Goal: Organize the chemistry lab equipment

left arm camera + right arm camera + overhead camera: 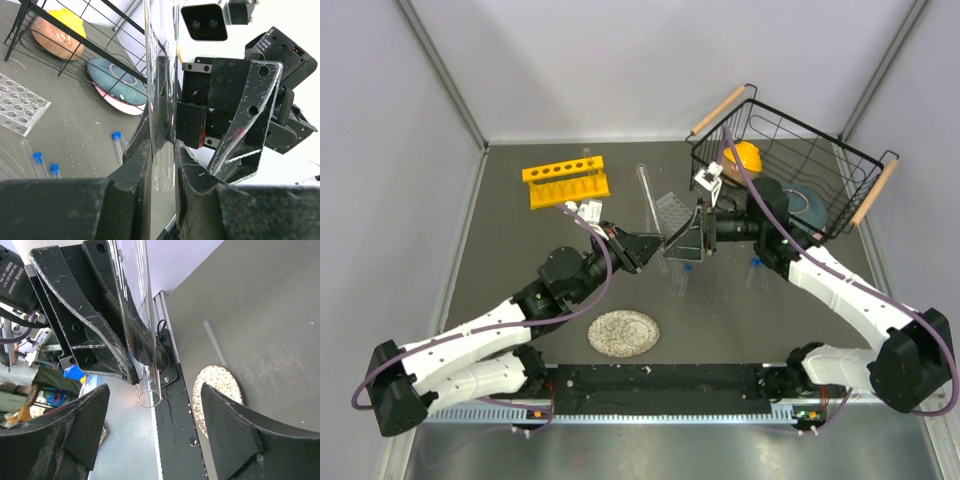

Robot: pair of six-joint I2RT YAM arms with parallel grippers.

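Thin clear glass test tube (162, 100): held off the table over its middle, between the two arms. From above it sits near the small clear plastic grid rack (672, 210).

Left gripper (162, 155): clamped on the tube, one black finger on each side of the glass. The open mouth shows just past the grip. The rest runs out of the left wrist view, so the closed end is not seen.

Right gripper (155, 420): faces the left one with jaws apart, straddling the tube without touching it in the right wrist view.

Step in hand (judgement): a hand-over from left to right.
- Close the right jaws on bare glass beside the left fingers (142, 160), not over them.
- Keep the pads square to the tube so it does not roll or pivot.
- Close gently, since the wall is thin and the surface smooth.
- Release the left side only once the right is firmly seated.
- Pull the arms apart along the tube's axis, without twisting.

Appearance: colourless, narrow and straight-walled, with an open rim. It looks empty, with glare along its length.

Also on the table:
- a yellow six-hole plastic tube rack (565, 180) at the far left, the likely destination
- short clear blue-capped vials (117, 142), lying loose
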